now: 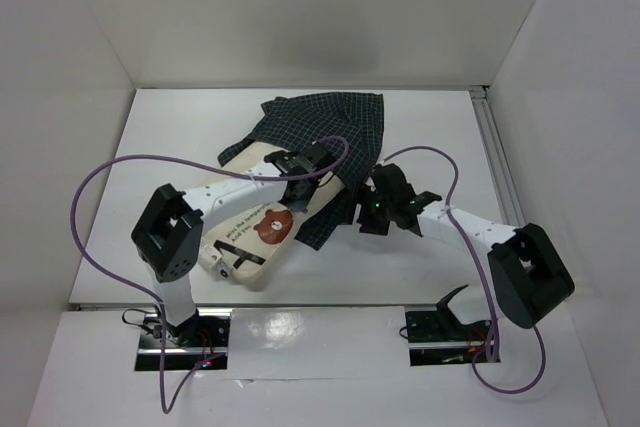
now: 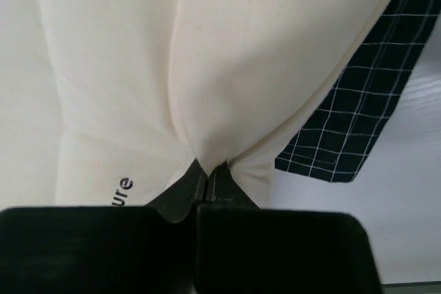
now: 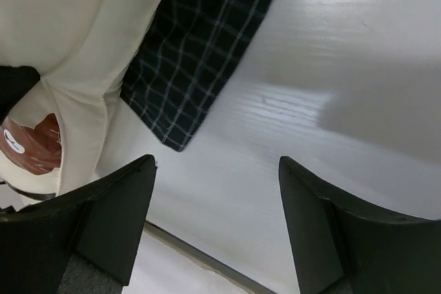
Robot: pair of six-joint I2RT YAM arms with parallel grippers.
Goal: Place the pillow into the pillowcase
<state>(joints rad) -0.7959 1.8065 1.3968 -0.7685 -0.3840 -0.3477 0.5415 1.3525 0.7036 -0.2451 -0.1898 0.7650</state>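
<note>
**Pillow only partly covered, most of the work is left**

The pillow (image 1: 245, 247) lies slanted on the table (image 1: 440, 137), with its near end, the one with the printed label, toward the left arm's base. This end is fully bare. The pillowcase (image 1: 325, 127) lies crumpled over the far end, and one strip of it hangs down along the right side of the pillow. From above I cannot tell if the far end is really inside the opening or only under the cloth.

The left gripper (image 2: 207, 173) is clenched on a fold of the pillow's cream cloth, close to the edge of the pillowcase; its wrist view shows the cloth drawn into creases that meet at the closed fingertips. The right gripper (image 3: 217, 211) hangs with its fingers spread wide and holds nothing. Only bare table shows between them, and a corner of the pillowcase lies just beside.

In my judgement the task is at an early or middle stage. The pillow has to go much deeper, and the case has to be pulled over the label end.
</note>
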